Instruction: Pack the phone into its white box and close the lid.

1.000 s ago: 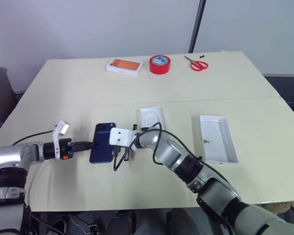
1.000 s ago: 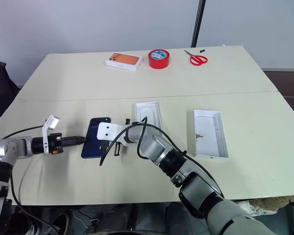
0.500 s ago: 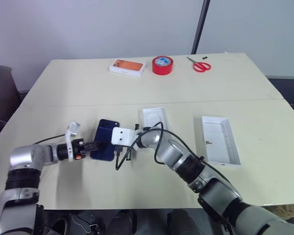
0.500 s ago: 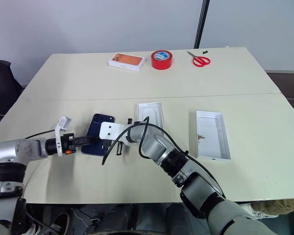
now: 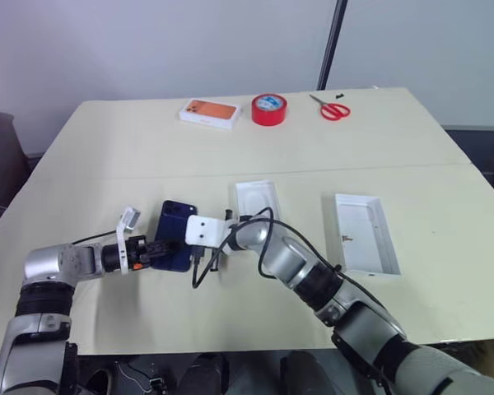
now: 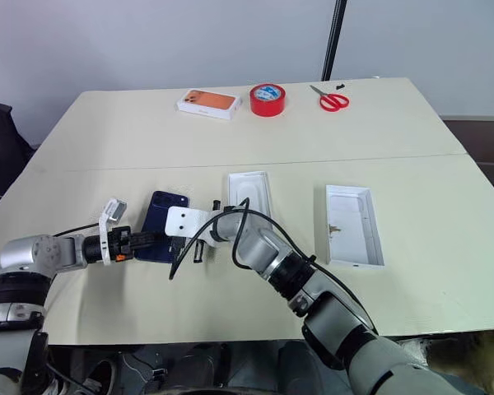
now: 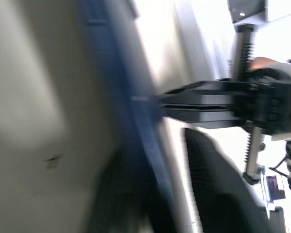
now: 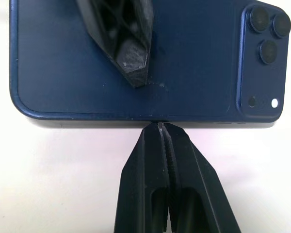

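The phone [image 5: 174, 233] lies back up on the table, dark navy, its camera cluster [image 8: 266, 34] at the far corner. My left gripper [image 5: 160, 249] reaches in from the left. One finger [image 8: 128, 46] lies on the phone's back, and the phone's edge [image 7: 136, 111] runs between the fingers. My right gripper [image 8: 160, 127] is shut, its tips against the phone's right long edge. The white box [image 5: 257, 200] sits just right of the phone, its near end behind my right arm's cable. The lid [image 5: 367, 233] lies open side up farther right.
Along the table's far edge stand an orange-topped white box [image 5: 208, 112], a red tape roll [image 5: 268, 108] and red scissors [image 5: 333, 107]. A seam [image 5: 379, 167] crosses the table behind the white box. Bare tabletop lies between the white box and the lid.
My left gripper has slid right onto the phone's near left edge, rolled, and narrowed its fingers on it. The right gripper has stayed against the phone's other edge.
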You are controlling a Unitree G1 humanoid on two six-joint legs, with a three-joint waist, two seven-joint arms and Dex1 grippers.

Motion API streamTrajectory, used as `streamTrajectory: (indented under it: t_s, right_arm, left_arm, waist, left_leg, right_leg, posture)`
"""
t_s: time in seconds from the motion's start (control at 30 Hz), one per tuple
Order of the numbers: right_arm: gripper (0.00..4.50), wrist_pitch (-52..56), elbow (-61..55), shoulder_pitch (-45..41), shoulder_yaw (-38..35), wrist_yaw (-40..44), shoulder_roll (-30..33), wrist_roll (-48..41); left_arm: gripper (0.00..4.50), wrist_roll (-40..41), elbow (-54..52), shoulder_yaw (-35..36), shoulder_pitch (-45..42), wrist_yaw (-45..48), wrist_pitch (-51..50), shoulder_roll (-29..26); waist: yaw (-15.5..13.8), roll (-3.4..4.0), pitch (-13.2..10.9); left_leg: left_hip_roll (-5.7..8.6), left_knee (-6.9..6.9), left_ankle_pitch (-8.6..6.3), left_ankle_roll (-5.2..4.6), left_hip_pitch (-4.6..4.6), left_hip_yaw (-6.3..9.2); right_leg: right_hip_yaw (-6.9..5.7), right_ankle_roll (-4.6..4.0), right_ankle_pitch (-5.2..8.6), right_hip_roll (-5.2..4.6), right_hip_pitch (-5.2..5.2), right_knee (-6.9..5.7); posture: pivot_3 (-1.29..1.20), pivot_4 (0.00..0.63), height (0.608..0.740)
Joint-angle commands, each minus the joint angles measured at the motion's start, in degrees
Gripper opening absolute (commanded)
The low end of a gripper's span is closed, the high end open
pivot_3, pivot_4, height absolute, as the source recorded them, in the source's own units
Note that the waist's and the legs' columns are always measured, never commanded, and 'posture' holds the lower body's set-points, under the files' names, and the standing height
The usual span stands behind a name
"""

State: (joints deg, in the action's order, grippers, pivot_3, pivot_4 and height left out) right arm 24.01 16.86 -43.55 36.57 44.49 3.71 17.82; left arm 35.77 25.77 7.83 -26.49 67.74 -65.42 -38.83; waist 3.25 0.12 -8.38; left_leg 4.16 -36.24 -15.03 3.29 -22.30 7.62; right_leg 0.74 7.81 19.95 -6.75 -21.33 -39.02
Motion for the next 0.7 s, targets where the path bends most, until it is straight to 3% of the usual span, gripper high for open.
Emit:
streamTrajectory:
  t_s: [0.03,0.27,0.4,0.5,0.57,0.7]
  right_arm:
    - [0.09,0.18,-0.93,0.39,0.47,0.16,0.36,0.76]
    - [0.09,-0.04,-2.21,0.46,-2.46,-0.98,-0.19,-1.17]
    - [0.09,0.57,-9.22,1.82,-9.85,-0.86,-1.62,-8.31]
    - [0.09,10.31,-16.12,2.76,-18.13,3.56,-2.68,-19.97]
    - [0.63,14.82,-20.45,3.87,-23.14,6.85,-2.58,-28.32]
    - [2.35,9.66,-24.08,6.20,-21.22,10.27,7.06,-26.33]
  left_arm:
    - [0.04,-1.33,0.90,-0.67,1.48,-1.07,-0.31,-1.84]
    - [0.04,1.39,2.07,2.64,1.56,-2.32,-2.75,-1.28]
    - [0.04,5.73,4.64,10.43,0.44,-5.85,-5.92,0.22]
    - [0.04,10.54,0.29,16.22,1.50,-8.77,-9.75,1.96]
    - [0.00,14.33,-1.98,19.89,1.43,-10.58,-14.83,3.23]
    - [0.00,19.43,-8.80,25.01,1.48,-16.90,-20.24,8.39]
  waist:
    - [0.43,-0.02,0.00]
    - [0.79,-0.02,0.00]
    - [0.86,-0.06,-0.02]
    - [1.07,-0.10,-0.05]
    - [0.76,-0.33,-0.19]
    - [0.13,-0.54,-0.20]
  left_leg:
    - [-0.02,0.01,0.01,0.02,0.00,0.00]
    - [-0.06,0.09,0.06,0.11,0.00,0.01]
    - [-0.07,0.07,0.07,0.12,-0.06,0.01]
    - [-0.12,0.09,0.10,0.18,-0.19,-0.02]
    - [-0.16,0.11,0.10,0.18,-0.20,0.00]
    - [-0.03,0.06,0.09,0.16,-0.22,0.07]
  right_leg:
    - [0.00,0.00,0.00,0.03,0.00,0.01]
    - [0.00,0.00,0.00,0.08,-0.03,0.01]
    - [0.01,0.00,0.00,0.08,-0.04,0.00]
    - [0.03,0.00,0.00,0.10,-0.07,-0.02]
    - [0.02,0.00,0.00,0.12,-0.06,-0.01]
    - [0.03,0.00,0.00,0.01,-0.09,0.05]
  posture:
    - [0.00,0.150,0.740]
    - [0.00,0.150,0.740]
    - [0.00,0.150,0.740]
    - [0.00,0.150,0.740]
    - [0.00,0.150,0.740]
    - [0.00,0.150,0.740]
